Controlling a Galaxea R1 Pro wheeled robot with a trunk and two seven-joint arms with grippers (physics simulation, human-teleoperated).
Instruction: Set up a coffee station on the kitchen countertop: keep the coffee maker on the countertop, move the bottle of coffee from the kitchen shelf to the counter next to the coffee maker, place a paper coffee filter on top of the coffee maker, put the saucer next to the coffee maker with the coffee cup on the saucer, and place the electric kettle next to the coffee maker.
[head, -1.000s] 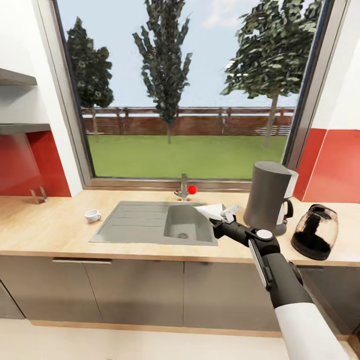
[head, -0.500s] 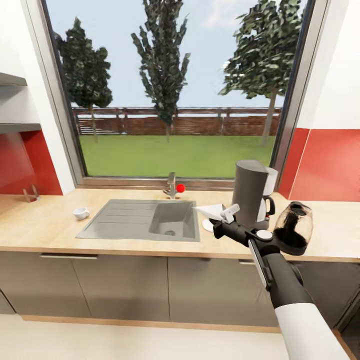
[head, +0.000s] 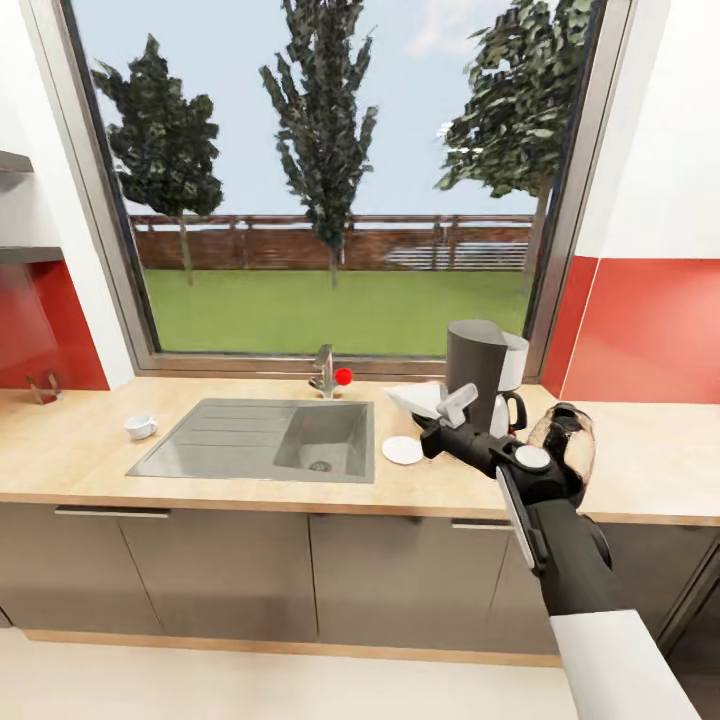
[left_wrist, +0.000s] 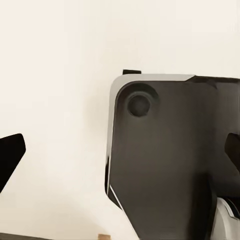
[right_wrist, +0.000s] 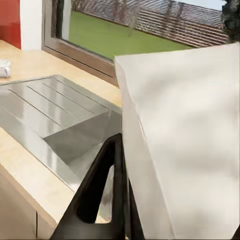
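My right gripper (head: 447, 408) is shut on the white paper coffee filter (head: 419, 397) (right_wrist: 185, 140), holding it over the kitchen countertop (head: 80, 465) just left of the dark grey coffee maker (head: 480, 370). Below the filter, the saucer (head: 403, 450) lies flat beside the sink. The glass electric kettle (head: 568, 445) stands right of the coffee maker, partly behind my right forearm. Far left of the sink sits the coffee cup (head: 140, 427) (right_wrist: 4, 67). The kitchen shelf (head: 15, 255) shows at the left edge. The bottle of coffee is out of view. My left gripper (left_wrist: 120, 155) is open, facing my own dark body panel.
A grey inset sink (head: 260, 440) with a faucet (head: 325, 372) lies under the big window. Grey cabinet fronts (head: 230, 570) run below the worktop. Red backsplash panels (head: 650, 330) flank the window. A small wooden rack (head: 42, 387) stands at the far left.
The camera has swung right, so everything shifted left in the picture. My right gripper has risen slightly with the filter, closer to the coffee maker, uncovering the saucer.
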